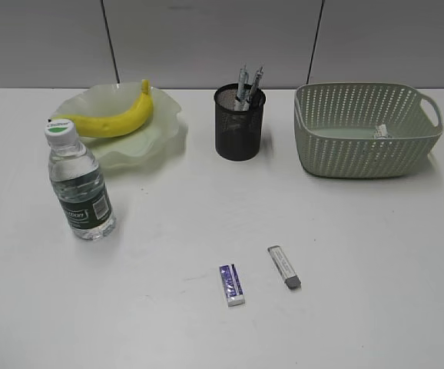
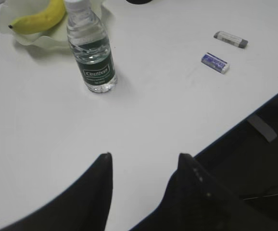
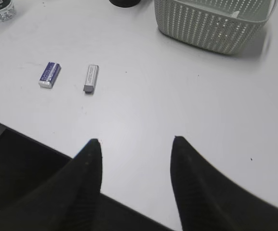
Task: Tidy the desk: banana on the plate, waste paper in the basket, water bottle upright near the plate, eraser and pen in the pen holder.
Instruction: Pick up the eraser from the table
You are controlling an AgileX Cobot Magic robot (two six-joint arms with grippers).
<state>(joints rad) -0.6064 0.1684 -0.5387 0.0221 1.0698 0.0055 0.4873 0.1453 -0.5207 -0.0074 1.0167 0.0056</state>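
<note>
Showing only in the exterior view: pens in the pen holder (image 1: 239, 123). Both wrist views show the desk (image 1: 360, 246) front edge; left gripper (image 2: 145, 156) and right gripper (image 3: 135, 140) spread, empty. Two erasers (image 1: 232, 284) (image 1: 284, 267) lie on bare desk, well apart from the upright water bottle (image 1: 78, 184) and the banana (image 1: 111, 119) on the plate (image 1: 149, 142).

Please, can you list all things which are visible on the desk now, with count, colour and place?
banana: one, yellow, lying in the plate
plate: one, pale green, wavy rim, back left
water bottle: one, clear, white cap, dark green label, upright in front of the plate
pen holder: one, black mesh, back middle
pens: at least two, grey, standing in the pen holder
basket: one, pale green, back right
waste paper: one, white, inside the basket
erasers: two, one white and blue, one grey, lying front middle
desk: one, white
left fingers: two, black, open, holding nothing
right fingers: two, black, open, holding nothing
</note>
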